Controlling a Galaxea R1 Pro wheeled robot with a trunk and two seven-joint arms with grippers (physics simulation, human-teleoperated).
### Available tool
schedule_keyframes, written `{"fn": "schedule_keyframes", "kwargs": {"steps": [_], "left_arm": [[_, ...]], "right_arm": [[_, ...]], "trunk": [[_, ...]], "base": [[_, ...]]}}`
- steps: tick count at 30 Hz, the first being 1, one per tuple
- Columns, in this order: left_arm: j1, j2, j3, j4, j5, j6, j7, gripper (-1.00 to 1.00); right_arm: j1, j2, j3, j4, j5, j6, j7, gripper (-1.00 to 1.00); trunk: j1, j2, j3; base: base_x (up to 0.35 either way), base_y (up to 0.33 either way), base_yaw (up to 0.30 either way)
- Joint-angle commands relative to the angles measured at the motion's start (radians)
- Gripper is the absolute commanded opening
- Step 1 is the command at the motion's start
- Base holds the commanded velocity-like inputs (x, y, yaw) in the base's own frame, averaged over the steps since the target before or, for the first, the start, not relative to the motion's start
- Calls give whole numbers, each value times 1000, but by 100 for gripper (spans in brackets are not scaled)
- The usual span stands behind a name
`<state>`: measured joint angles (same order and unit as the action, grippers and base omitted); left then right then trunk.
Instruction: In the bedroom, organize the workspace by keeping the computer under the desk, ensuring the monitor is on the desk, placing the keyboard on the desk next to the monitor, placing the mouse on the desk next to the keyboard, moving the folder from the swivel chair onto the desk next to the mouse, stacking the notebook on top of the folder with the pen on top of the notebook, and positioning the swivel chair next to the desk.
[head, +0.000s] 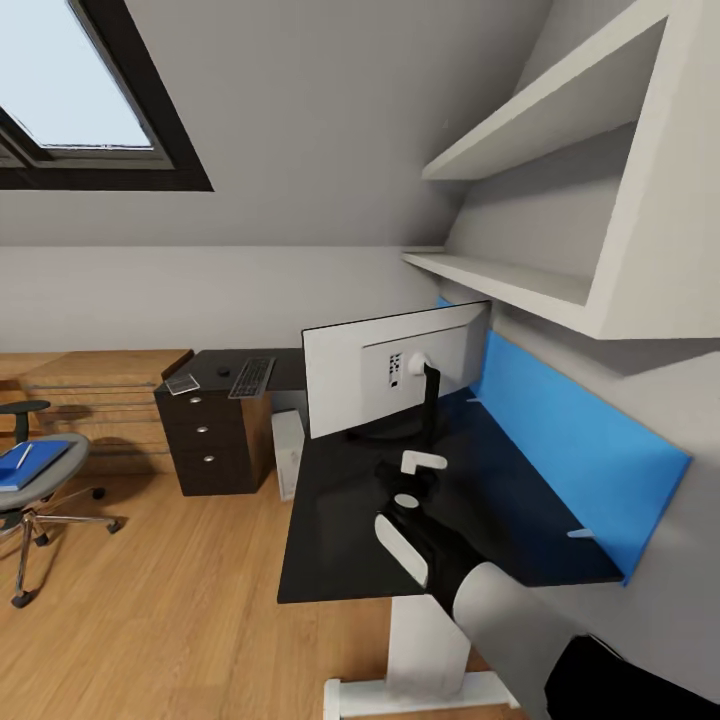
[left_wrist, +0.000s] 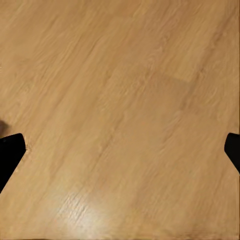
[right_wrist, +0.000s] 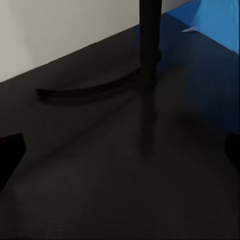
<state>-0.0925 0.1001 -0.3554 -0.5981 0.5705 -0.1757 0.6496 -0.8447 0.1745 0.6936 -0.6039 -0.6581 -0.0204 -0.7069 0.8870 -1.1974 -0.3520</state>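
Over by the wall, the monitor stood on the black desk, its white back turned to the robot and its dark stand planted on a curved foot on the desktop. A blue panel ran along the desk's far edge, under white shelves.

The right gripper hung just above the desktop, close behind the monitor's stand. Through its wrist camera only the two dark fingertips showed at the picture's edges, spread wide with bare desk between them and nothing held. The left gripper hovered over the wooden floor, its fingertips likewise set far apart and holding nothing.

Further along, a lower dark drawer unit stood against the wall. The keyboard lay on top of it, with the small dark mouse just beside it and a flat pale item near the corner that I could not make out. The white computer sat on the floor between the drawer unit and the desk, at the desk's edge.

Well apart from the desk, the swivel chair stood on the floor with the blue folder lying on its seat. Something thin and pale rested on the folder, too small to tell.
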Motion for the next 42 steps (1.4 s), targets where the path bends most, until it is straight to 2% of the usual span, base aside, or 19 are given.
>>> {"fn": "schedule_keyframes", "kwargs": {"steps": [1, 3, 6, 8, 10, 11, 13, 16, 20, 22, 23, 25, 27, 30, 42], "left_arm": [[-1, 0, -23, 24, 9, -18, 0, 100], [-1, -6, -51, 91, 6, -44, -35, 100], [-1, -11, -72, 164, 8, -61, -164, 100], [-1, -11, -76, 184, 10, -64, -224, 100], [-1, -11, -76, 189, 11, -66, -239, 100], [-1, -11, -74, 193, 12, -67, -249, 100], [-1, -10, -69, 196, 13, -70, -257, 100], [-1, -10, -63, 198, 14, -94, -263, 100], [-1, -10, -47, 199, 14, -183, -265, 100], [-1, -11, -38, 199, 14, -243, -266, 100], [-1, -11, -35, 199, 14, -271, -266, 100], [-1, -10, -31, 200, 15, -295, -266, 100], [-1, -10, -29, 200, 15, -307, -268, 100], [-1, -10, -28, 201, 15, -314, -270, 100], [-1, -14, -27, 240, 16, -321, -274, 100]], "right_arm": [[-2, 0, 4, -16, -6, 19, -23, 100], [-2, 0, 4, -61, -7, 69, -53, 100], [-2, 0, 4, -133, -11, 107, -77, 100], [-2, 0, 3, -161, -13, 88, -83, 100], [-2, 0, 2, -166, -14, 56, -84, 100], [-2, 0, 2, -163, -14, 12, -86, 100], [-2, 0, 3, -126, -14, -57, -89, 100], [-2, 0, 6, -56, -13, -116, -89, 100], [-2, 0, 29, -5, -9, -113, -84, 100], [-2, 0, 72, 34, -6, -105, -77, 100], [-2, 0, 108, 54, -4, -102, -73, 100], [-2, 0, 158, 72, -3, -100, -70, 100], [-2, 0, 194, 80, -2, -99, -68, 100], [-2, 0, 217, 86, -3, -101, -68, 100], [-1, 0, 235, 90, -2, -137, -72, 100]], "trunk": [[0, -1, -1], [0, -1, -1], [0, -1, -1], [0, -1, -1], [0, -1, -1], [0, -1, -1], [0, -1, -1], [0, -1, -1], [0, -1, -1], [0, -1, -1], [0, -1, -1], [0, -1, -1], [0, -1, -1], [0, -1, -1], [0, -1, -1]], "base": [[0, 0, 0], [0, 0, 0], [0, 0, 0], [0, 0, 0], [0, 0, 0], [0, 0, 0], [0, 0, 0], [0, 0, 0], [0, 0, 0], [0, 3, 0], [0, 43, 0], [0, 114, 0], [0, 203, 0], [0, 255, 0], [0, 298, 0]]}}
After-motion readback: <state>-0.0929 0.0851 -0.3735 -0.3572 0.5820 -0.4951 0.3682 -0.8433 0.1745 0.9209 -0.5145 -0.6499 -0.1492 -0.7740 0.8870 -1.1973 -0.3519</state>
